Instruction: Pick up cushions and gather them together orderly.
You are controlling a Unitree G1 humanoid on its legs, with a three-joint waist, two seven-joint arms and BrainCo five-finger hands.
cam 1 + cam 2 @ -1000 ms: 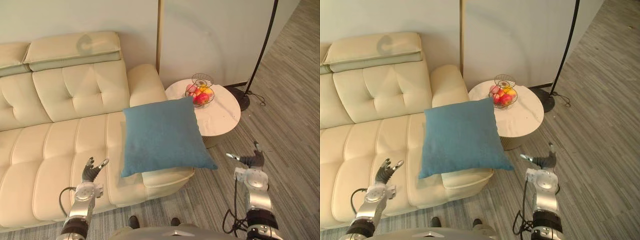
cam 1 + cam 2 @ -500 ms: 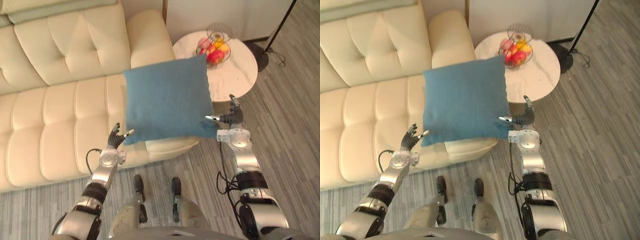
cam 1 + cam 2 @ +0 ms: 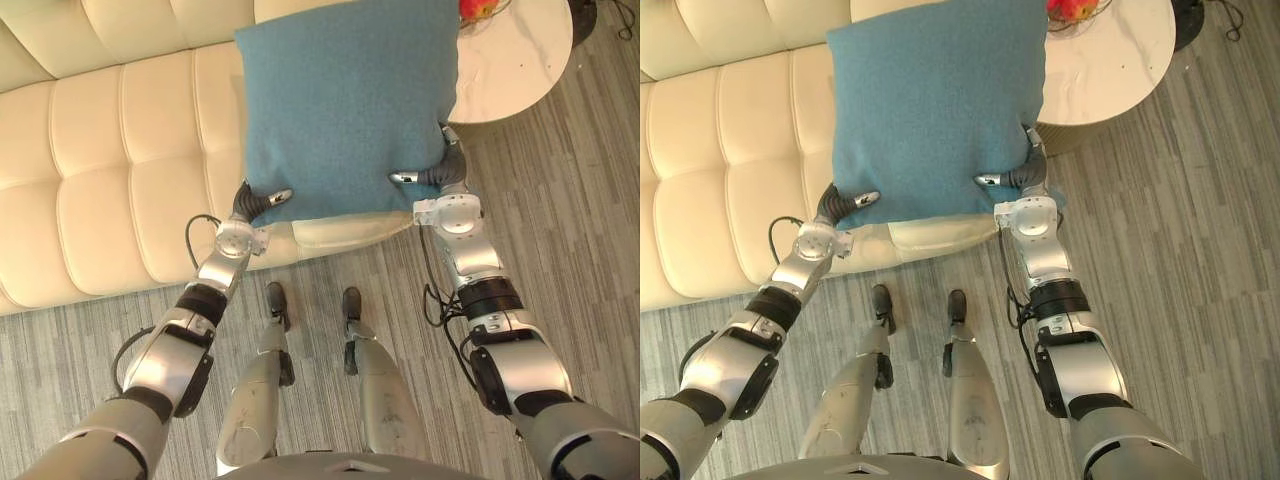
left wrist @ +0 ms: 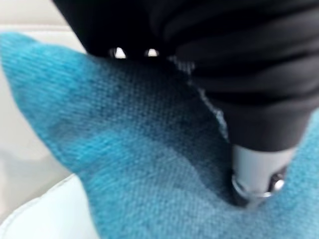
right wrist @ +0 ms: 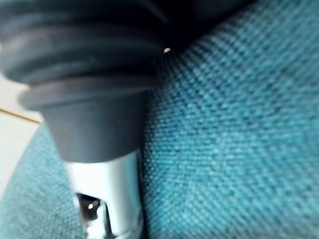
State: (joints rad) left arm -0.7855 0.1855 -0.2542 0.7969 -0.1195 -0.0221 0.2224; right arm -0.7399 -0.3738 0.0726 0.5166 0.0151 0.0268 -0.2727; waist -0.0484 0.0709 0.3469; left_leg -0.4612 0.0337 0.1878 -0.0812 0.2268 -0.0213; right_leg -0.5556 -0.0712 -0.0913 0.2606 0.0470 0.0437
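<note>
A blue square cushion [image 3: 345, 105] lies on the right end of the cream sofa [image 3: 100, 150], its near edge overhanging the seat front. My left hand [image 3: 258, 200] is at the cushion's near left corner, thumb resting on top of the cloth and the rest tucked beneath it. At the near right corner my right hand [image 3: 435, 178] sits the same way. Blue cloth [image 4: 149, 174] lies right against the left hand [image 4: 249, 74] in the left wrist view. The right wrist view shows the weave [image 5: 224, 124] beside the right hand [image 5: 84, 74].
A round white side table [image 3: 520, 60] stands just right of the sofa, with red fruit [image 3: 480, 8] at the view's top edge. Grey striped floor [image 3: 560, 200] runs in front of the sofa and to the right.
The view has tipped down and closer. Both hands have gone from spread in the air before the sofa to the cushion's near corners, thumbs now on the cloth.
</note>
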